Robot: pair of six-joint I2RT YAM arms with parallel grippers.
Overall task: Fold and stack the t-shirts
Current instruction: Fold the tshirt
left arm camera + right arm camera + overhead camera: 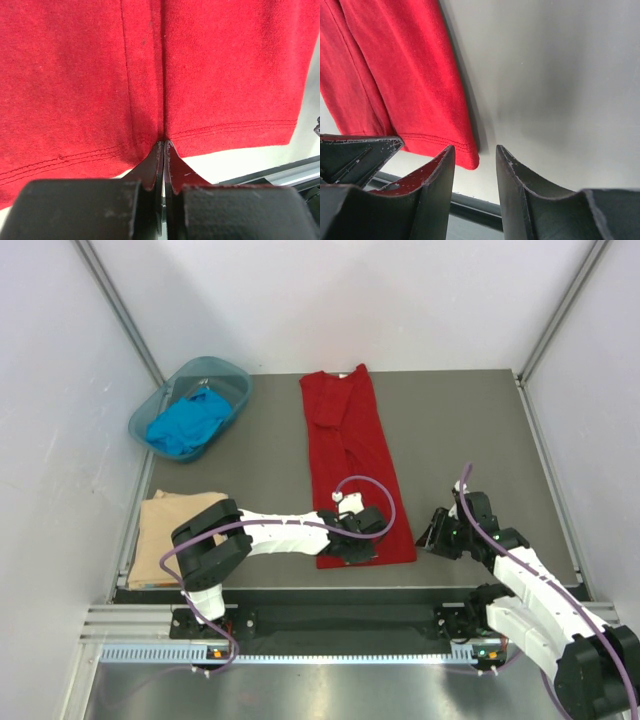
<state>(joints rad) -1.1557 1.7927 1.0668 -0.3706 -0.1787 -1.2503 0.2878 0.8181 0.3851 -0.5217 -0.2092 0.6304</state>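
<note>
Top external: red t-shirt [350, 460] lay folded lengthwise mid counter [470, 440], collar at far end. My left jaws were pinched shut on its near hem. Left wrist view showed cloth puckered into a crease at closed tips. My right jaws stood partly apart, nothing between them, just beside shirt's near right corner. Blue t-shirt [188, 425] lay bunched inside teal basin [238, 390], far left. Tan t-shirt [165, 535] lay folded near left, partly hidden by my left arm.
</note>
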